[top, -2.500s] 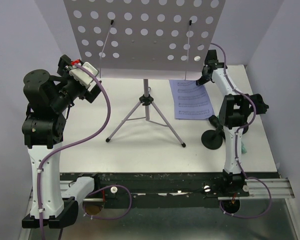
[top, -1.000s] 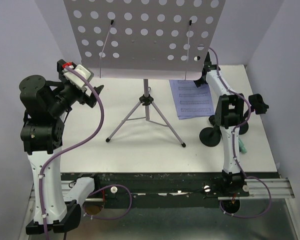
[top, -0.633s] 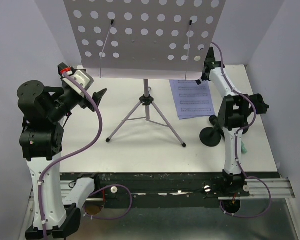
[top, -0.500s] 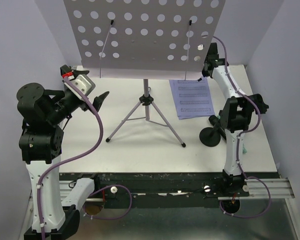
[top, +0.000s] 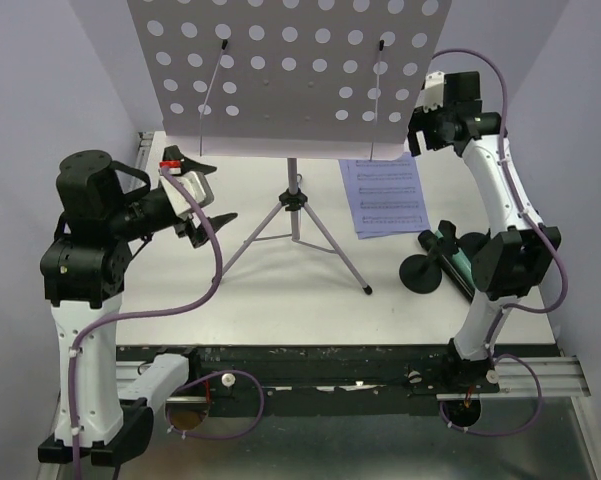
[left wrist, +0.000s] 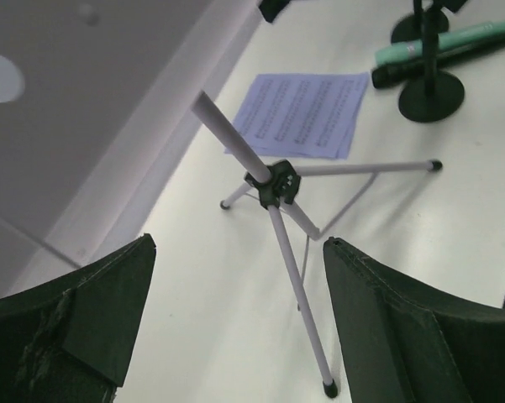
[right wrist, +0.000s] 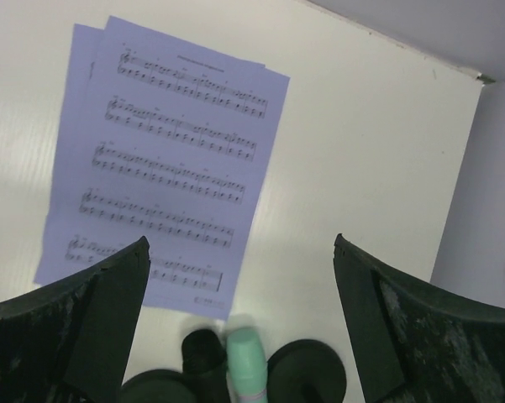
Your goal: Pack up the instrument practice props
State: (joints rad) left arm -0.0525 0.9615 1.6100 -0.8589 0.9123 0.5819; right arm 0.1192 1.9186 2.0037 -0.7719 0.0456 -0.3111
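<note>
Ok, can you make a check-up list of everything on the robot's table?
Surface: white table, no spills seen.
Job's things: tripod stand upright, lilac plate on top; sheet music lying flat; two black clip holders standing, teal microphone lying between them.
Clutter: nothing seen.
Grippers: left gripper and right gripper raised, jaws open, empty.
Cables: purple cables loop along both arms.
Surroundings: lilac walls; black rail at near edge.

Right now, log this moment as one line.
left gripper open, empty, facing tripod | right gripper open, empty, over sheet music | microphone, clip holders on table
</note>
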